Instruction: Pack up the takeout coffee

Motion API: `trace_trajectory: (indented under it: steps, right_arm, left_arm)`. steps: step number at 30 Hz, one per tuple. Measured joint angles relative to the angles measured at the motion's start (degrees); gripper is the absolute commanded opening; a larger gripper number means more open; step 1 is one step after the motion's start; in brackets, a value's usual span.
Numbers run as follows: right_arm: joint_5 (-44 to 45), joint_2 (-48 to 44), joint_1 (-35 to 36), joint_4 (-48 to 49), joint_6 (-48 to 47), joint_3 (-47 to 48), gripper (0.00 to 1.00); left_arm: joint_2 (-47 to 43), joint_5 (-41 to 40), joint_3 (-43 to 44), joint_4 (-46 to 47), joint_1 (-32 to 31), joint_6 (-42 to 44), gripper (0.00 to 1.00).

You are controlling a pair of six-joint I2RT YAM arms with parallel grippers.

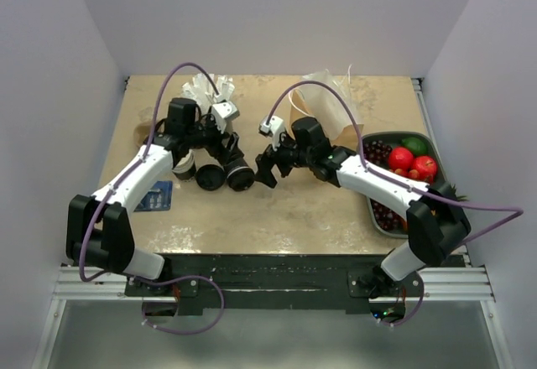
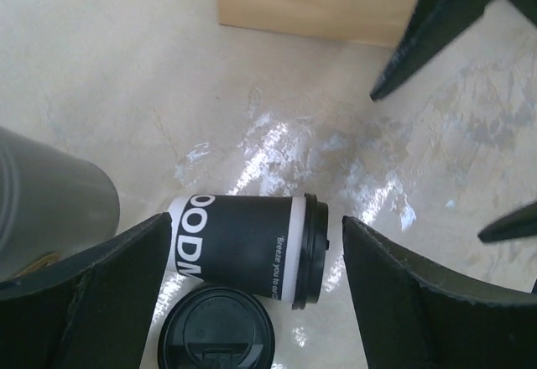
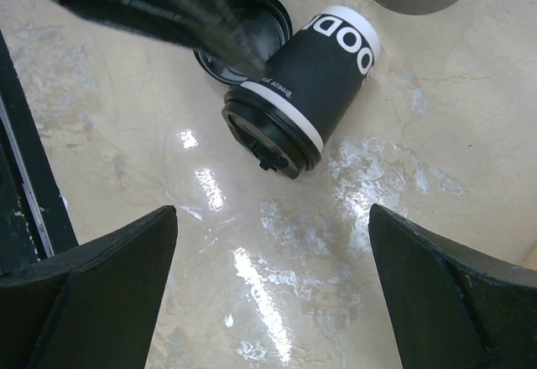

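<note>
Takeout coffee, small dark black-lidded paper cup, lies sideways, unheld; my left gripper and right gripper gape; next I'd grasp it.

The top external view looks steeply down from high behind the near edge, taking in the whole table. Each wrist view looks down from close between its own jaws, from opposite sides; both share the lying takeout coffee and loose lid.
</note>
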Motion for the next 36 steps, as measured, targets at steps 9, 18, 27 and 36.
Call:
trace_trajectory:
  steps: [9,18,27,36]
  right_arm:
    - [-1.4,-9.9,-3.8,-6.5,-2.2,2.6,0.99]
    - [-1.0,-17.2,-3.9,-11.0,-3.7,6.6,0.99]
    - [-0.6,-18.0,-5.1,-12.3,-3.7,4.8,0.99]
    - [-0.6,-18.0,-5.4,-12.3,-3.7,4.0,0.99]
  left_arm:
    - [-0.8,-1.5,-1.9,-8.6,-6.7,16.4,0.72]
    - [0.3,-8.3,-4.5,-8.5,-10.7,18.7,0.59]
    - [1.2,-14.2,-5.5,-7.0,-12.5,18.8,0.48]
    - [1.9,-16.6,-6.1,-4.9,-13.0,18.9,0.31]
